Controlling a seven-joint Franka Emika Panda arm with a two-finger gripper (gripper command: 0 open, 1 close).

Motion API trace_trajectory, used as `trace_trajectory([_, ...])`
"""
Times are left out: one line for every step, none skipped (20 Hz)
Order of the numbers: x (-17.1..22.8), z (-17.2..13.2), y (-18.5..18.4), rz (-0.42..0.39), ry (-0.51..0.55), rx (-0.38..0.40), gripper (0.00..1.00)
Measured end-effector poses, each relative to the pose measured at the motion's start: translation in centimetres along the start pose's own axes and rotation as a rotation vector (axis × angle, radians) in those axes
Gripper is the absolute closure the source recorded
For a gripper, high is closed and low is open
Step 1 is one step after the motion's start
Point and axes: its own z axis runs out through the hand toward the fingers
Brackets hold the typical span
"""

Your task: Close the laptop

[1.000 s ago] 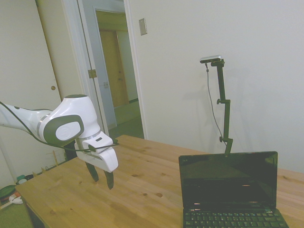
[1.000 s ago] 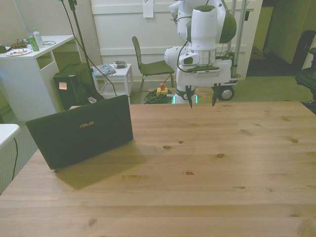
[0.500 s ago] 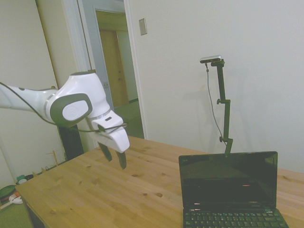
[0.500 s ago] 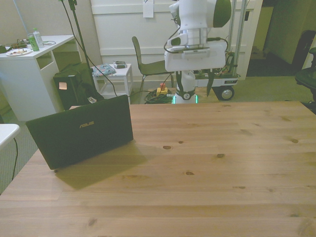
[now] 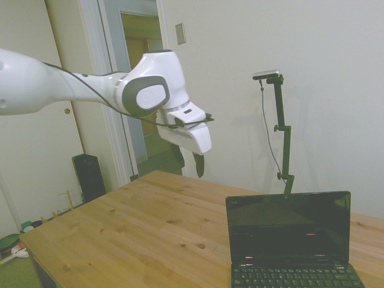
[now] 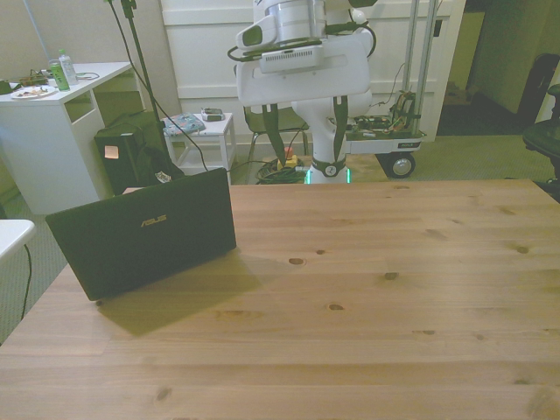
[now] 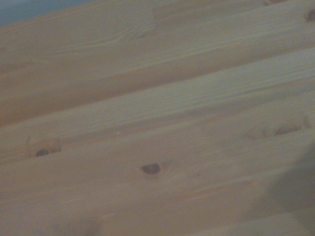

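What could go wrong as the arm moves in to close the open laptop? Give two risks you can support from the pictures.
1. The laptop sits near the table corner; a sideways push on its upright lid could slide it toward the edge instead of folding it.
2. The gripper hangs high with open fingers; one finger could catch the lid's top edge.

The laptop [image 6: 149, 234] is small and black. It is open, and its lid stands almost straight up. It sits on the tabletop [image 6: 367, 297] near the edge, at the front view's left. Its plain back has a small gold name on it. In the side view, the laptop [image 5: 291, 243] shows a dark shiny screen and black keys.
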Motion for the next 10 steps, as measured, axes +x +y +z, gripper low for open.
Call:
trace_trajectory([1.2,-0.1,-0.4,0.013,-0.003,-0.004,0.0])
trace_trajectory([2.5,-0.1,-0.6,0.029,-0.007,-0.008,0.0])
trace_trajectory([3.7,-0.1,-0.8,0.044,-0.011,-0.013,0.0])
trace_trajectory([4.9,0.1,-0.9,0.058,-0.015,-0.02,0.0])
trace_trajectory([6.2,0.3,-0.9,0.074,-0.019,-0.029,0.0])
trace_trajectory([7.4,0.7,-0.8,0.089,-0.023,-0.039,0.0])
trace_trajectory([8.4,1.1,-0.6,0.102,-0.027,-0.048,0.0])
trace_trajectory([9.4,1.5,-0.4,0.115,-0.033,-0.058,0.0])
trace_trajectory([10.2,2.0,-0.1,0.126,-0.036,-0.069,0.0])
trace_trajectory([10.9,2.4,0.3,0.136,-0.04,-0.081,0.0])
